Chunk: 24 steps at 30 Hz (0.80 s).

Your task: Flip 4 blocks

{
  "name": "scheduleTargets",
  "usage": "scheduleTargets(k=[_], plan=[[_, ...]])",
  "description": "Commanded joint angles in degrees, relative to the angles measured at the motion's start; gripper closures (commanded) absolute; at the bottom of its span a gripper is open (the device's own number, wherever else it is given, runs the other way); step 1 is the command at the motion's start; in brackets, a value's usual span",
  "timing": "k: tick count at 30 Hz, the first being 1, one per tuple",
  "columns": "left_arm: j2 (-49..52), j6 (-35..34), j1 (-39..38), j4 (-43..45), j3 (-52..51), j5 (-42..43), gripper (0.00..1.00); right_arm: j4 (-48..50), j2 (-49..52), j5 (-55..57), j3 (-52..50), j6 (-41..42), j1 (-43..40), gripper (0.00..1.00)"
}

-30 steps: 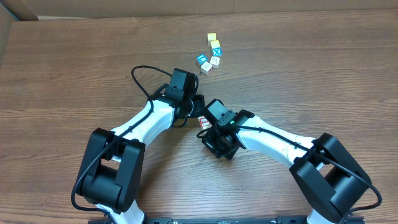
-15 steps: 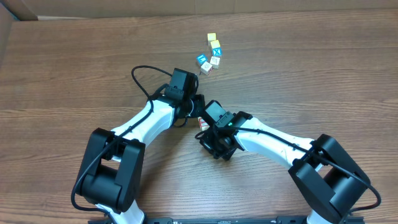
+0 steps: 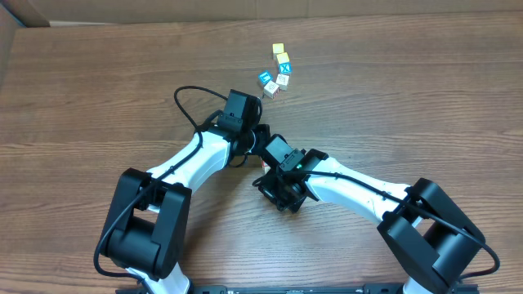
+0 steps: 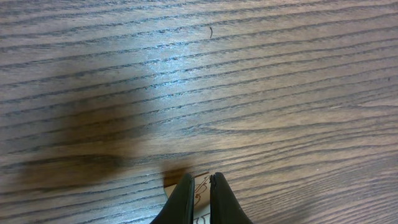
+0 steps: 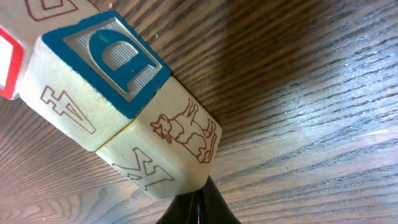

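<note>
Two robot arms are over the one bench, a left arm and a right arm. There are two end effectors, the left end effector and the right end effector. One black cable loops off the left arm. Far out sits one cluster of alphabet cubes, six as best I can make out. Close to the right wrist I count three: one blue-faced block, one pale block and one red-bordered block.

Pale block just ahead of right gripper: red-brown animal outline; blue-faced block beyond: blue letter, grey-ribbed panel. Table: brown woodgrain.
</note>
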Motion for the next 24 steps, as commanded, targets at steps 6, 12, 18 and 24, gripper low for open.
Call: scheduleTargets(k=[6, 12, 18, 24], plan=[[0.7, 0.6, -0.7, -0.6, 0.2, 1.5, 0.96, -0.4, -1.2, 1.5, 0.8, 0.0, 0.2, 0.94], [0.7, 0.6, -0.1, -0.6, 1.5, -0.5, 0.96, -2.0, -1.2, 1.4, 0.9, 0.0, 0.0, 0.94], [0.7, 0.6, 0.7, -0.2, 2.7, -1.1, 0.96, -2.0, -1.4, 0.2, 1.3, -0.2, 0.0, 0.94], [0.6, 0.6, 1.9, -0.5, 4.7, -1.0, 0.96, -3.2, -2.1, -0.9, 3.3, -5.6, 0.0, 0.96]])
